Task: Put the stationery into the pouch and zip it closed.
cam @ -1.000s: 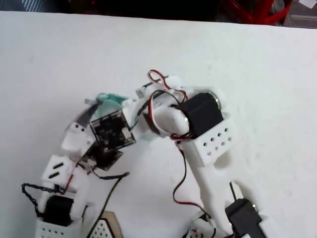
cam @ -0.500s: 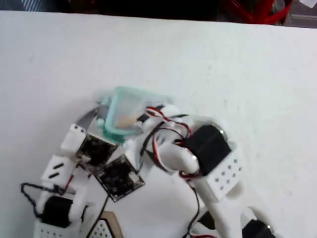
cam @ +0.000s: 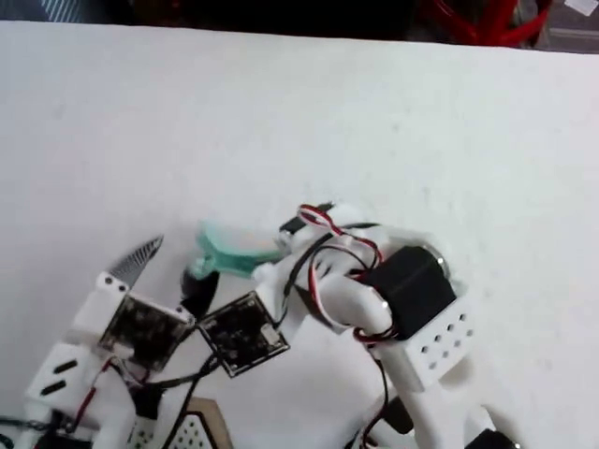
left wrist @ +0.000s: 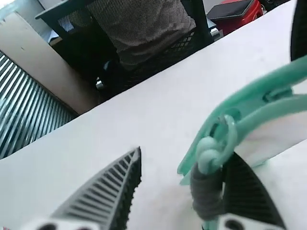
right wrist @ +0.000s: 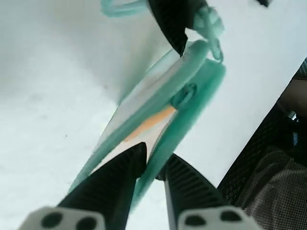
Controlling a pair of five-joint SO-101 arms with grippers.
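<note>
The teal clear pouch point(cam: 229, 248) stands edge-on above the white table, lifted between the two arms. My right gripper point(right wrist: 154, 155) is shut on the pouch's point(right wrist: 158, 105) rim, and something orange point(right wrist: 148, 122) shows through its clear wall. My left gripper point(left wrist: 184, 163) is open, one ribbed finger point(left wrist: 110, 191) standing well apart from the other. The teal zipper pull ring point(left wrist: 211, 153) rests against that other finger, at the pouch's point(left wrist: 268, 100) end. In the high view my left gripper point(cam: 178, 265) sits just left of the pouch.
The white table point(cam: 374, 112) stretches wide beyond the arms. A dark mesh chair point(left wrist: 139, 28) stands past the table's far side. Red frame parts point(cam: 477, 19) lie behind the far right edge. A wooden piece point(cam: 208, 416) sits at the near edge.
Both arms and the pouch have shifted toward the near edge. The pouch turned from face-up to edge-on. The left arm drew back to the lower left.
</note>
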